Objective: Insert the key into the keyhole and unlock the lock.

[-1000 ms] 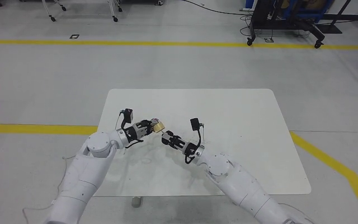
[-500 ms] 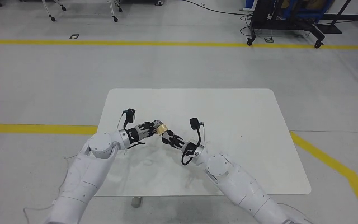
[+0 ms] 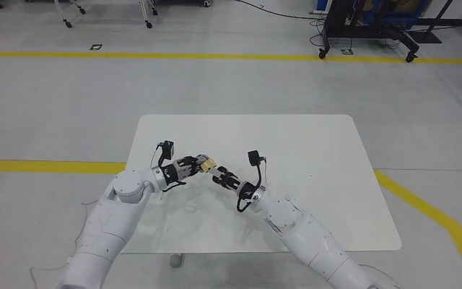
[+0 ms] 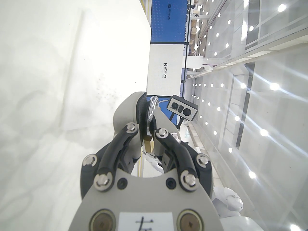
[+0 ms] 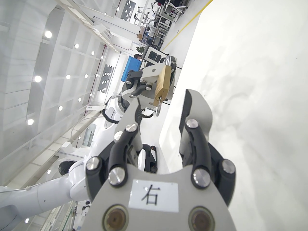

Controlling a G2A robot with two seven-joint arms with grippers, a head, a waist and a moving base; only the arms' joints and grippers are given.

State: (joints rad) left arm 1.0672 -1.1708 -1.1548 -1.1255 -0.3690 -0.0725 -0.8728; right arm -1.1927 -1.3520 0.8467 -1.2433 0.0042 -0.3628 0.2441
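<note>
The brass padlock [image 3: 206, 165] is held up off the white table [image 3: 325, 144], out toward 9 o'clock from the table's middle. The left pincer [image 3: 196, 165] is clamped on the padlock's shackle. A silver key [image 5: 159, 107] sticks out of the keyhole at the end away from the shackle [image 5: 168, 61]. The right pincer [image 3: 219, 174] sits just beside the lock at its 4 o'clock, with its fingers [image 5: 195, 111] spread apart and gripping nothing. The key is close off their tips. Past the table at 12 o'clock, a yellow line [image 3: 216, 54] crosses the floor.
</note>
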